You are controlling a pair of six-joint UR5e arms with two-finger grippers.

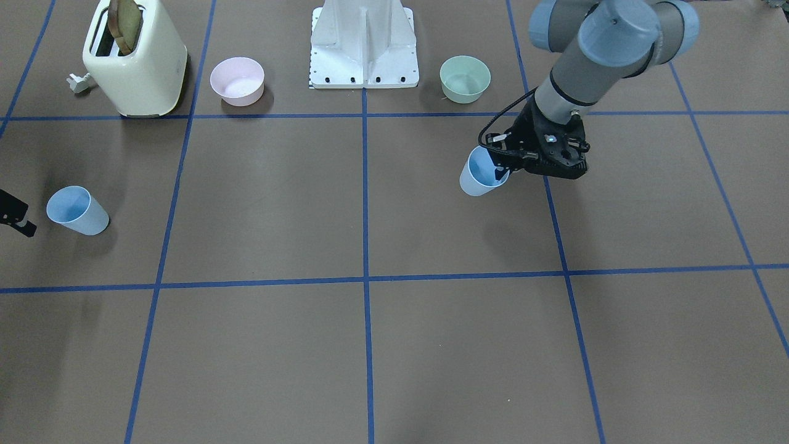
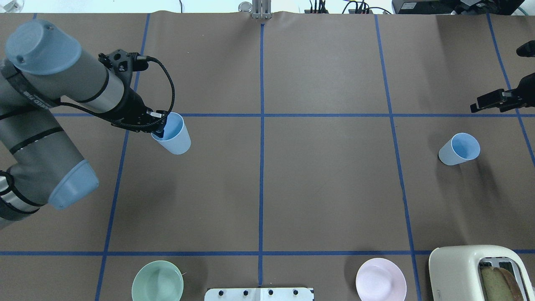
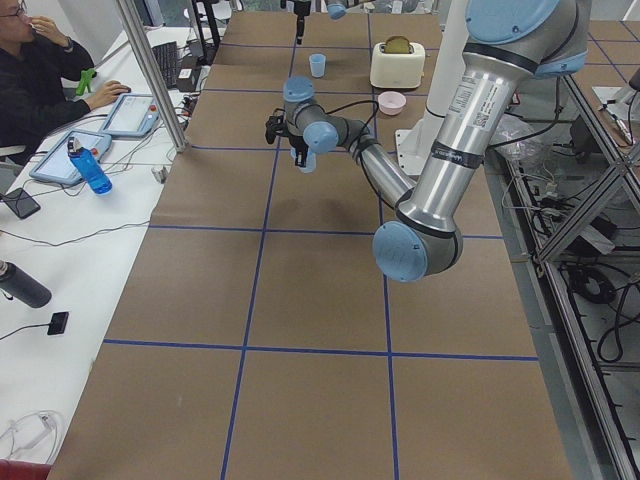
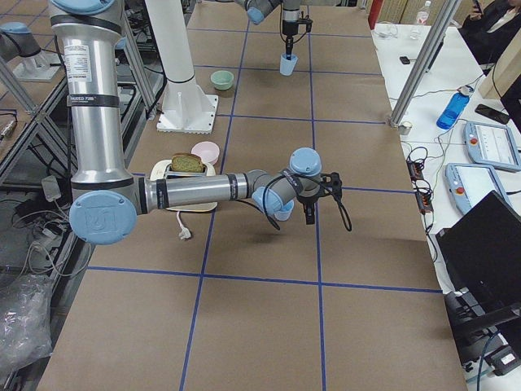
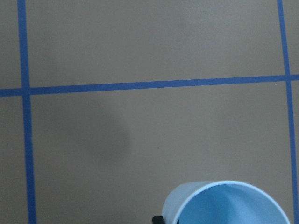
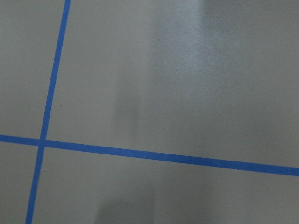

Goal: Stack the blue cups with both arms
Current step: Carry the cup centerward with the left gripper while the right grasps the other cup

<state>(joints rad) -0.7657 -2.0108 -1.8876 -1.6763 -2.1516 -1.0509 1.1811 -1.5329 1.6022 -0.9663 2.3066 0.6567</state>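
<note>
Left pincer (image 2: 161, 129) is clamped on the rim wall of one cup (image 2: 175, 138), apparently lifted off the bench (image 2: 292, 188). The thin, smooth, tapered plastic may slip or tilt in this one-sided hold. Other cup (image 2: 459, 149) stands upright near right pincer (image 2: 485, 101), which is wide open.

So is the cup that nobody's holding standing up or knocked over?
Standing up. The free blue cup sits on its narrow base on the table, open mouth facing up, not lying on its side.
</note>
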